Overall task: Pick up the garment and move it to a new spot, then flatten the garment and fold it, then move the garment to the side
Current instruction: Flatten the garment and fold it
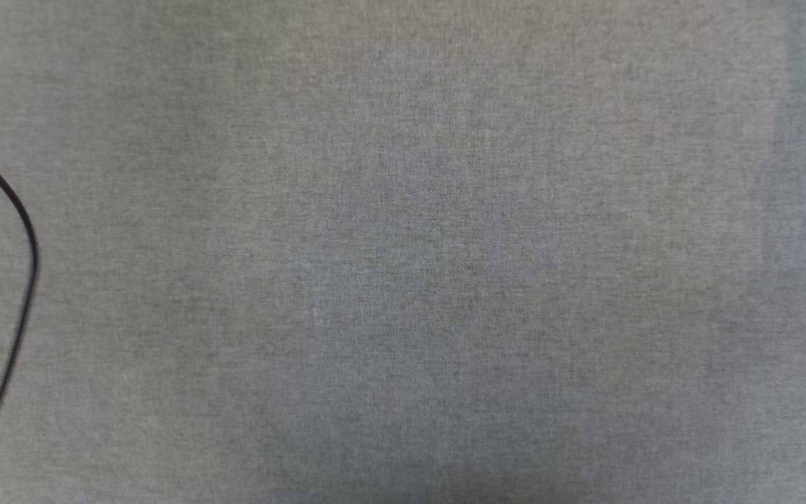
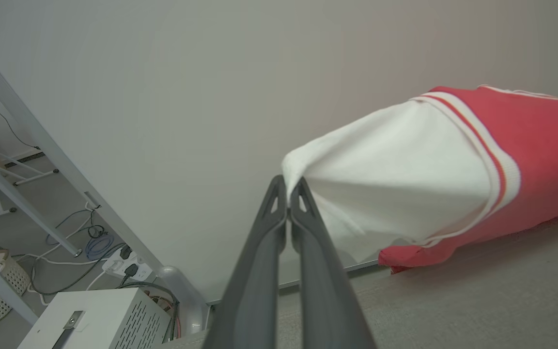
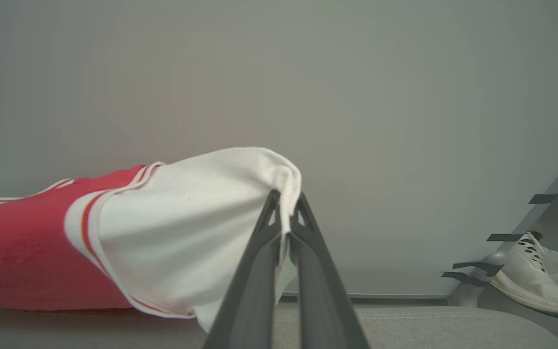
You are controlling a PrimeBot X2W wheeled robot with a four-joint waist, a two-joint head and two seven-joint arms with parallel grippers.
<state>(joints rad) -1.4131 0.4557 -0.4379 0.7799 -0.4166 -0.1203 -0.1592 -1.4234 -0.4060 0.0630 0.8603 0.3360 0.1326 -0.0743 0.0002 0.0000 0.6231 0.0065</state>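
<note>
Left gripper [image 2: 287, 188]: clamped on one white sleeve of the red, stripe-trimmed jersey garment [image 2: 540, 160].
Right gripper [image 3: 286, 199]: pinching the opposite white sleeve.
Setting: grey fabric worktop [image 2: 502, 300] beneath.

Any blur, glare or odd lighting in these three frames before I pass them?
Head view: gray cloth surface looks soft, black cable is blurred, no glare. Left wrist view: crisp and evenly lit; garment throws a soft shadow beneath it. Right wrist view: equally crisp, flat light, no glare.
</note>
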